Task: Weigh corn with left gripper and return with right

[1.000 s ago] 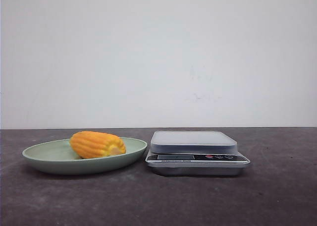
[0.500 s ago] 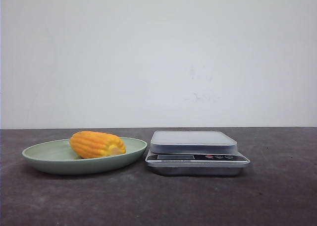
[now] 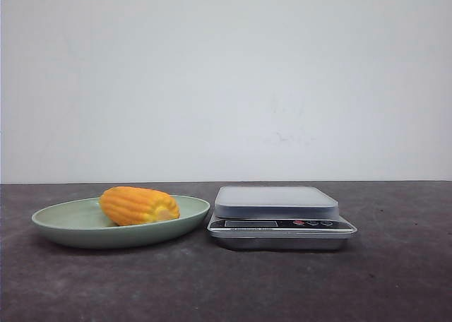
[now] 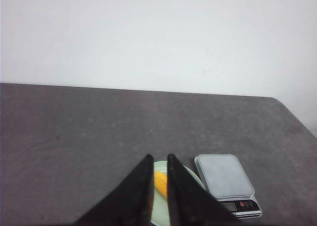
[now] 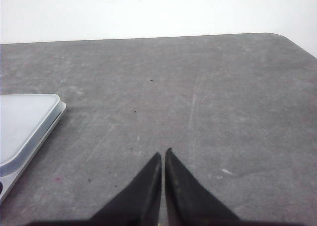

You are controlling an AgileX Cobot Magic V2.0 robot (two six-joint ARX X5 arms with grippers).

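The corn (image 3: 138, 205), a stubby orange-yellow cob, lies on its side in a pale green plate (image 3: 56, 227) at the left of the table. Neither gripper shows in the front view. In the left wrist view, my left gripper (image 4: 159, 155) hangs high above the plate with its fingers a narrow gap apart and empty. A strip of the corn (image 4: 160, 183) shows through that gap. My right gripper (image 5: 162, 151) is shut and empty, over bare table to the right of the scale.
A silver kitchen scale (image 3: 275, 202) with an empty platform stands right beside the plate, also showing in the left wrist view (image 4: 225, 175) and the right wrist view (image 5: 25, 122). The dark grey table ends at a white wall behind.
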